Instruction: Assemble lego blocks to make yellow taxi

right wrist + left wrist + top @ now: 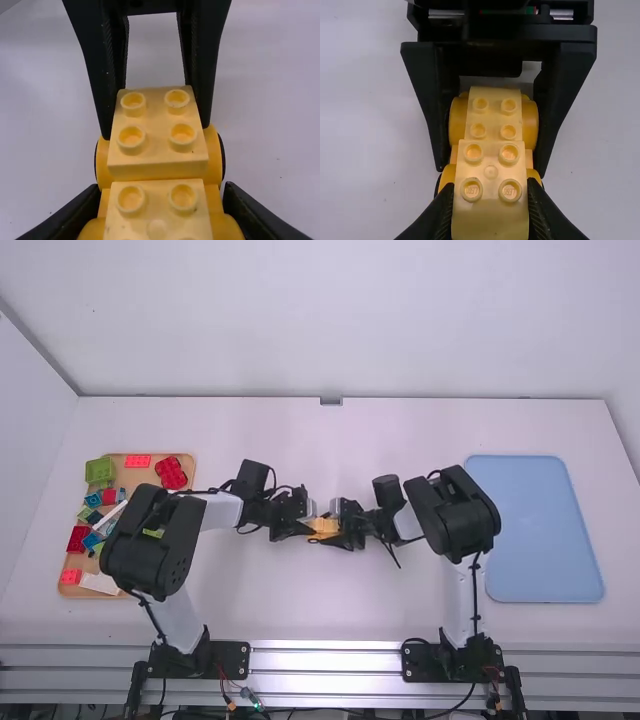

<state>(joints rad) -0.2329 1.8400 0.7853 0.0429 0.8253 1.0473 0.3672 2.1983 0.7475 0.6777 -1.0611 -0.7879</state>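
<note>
Read the clock from the high view, twelve o'clock being the far edge of the counter (325, 430). The yellow taxi (323, 526) is at the clock's centre, between the two arms. The left pincer (311, 527), at its nine o'clock end, is closed on the sides of the studded top brick (157, 150). The right pincer (337, 530), at its three o'clock end, grips the base (215, 155) along its rounded sides. A second top brick (494, 114) sits on the base at the three o'clock end. The wooden tray (118, 457) is at nine o'clock: green block (99, 470) at its eleven, flat red brick (137, 461) at its twelve, white plate (100, 583) near its seven. The blue tray (535, 530) is at three o'clock.
</note>
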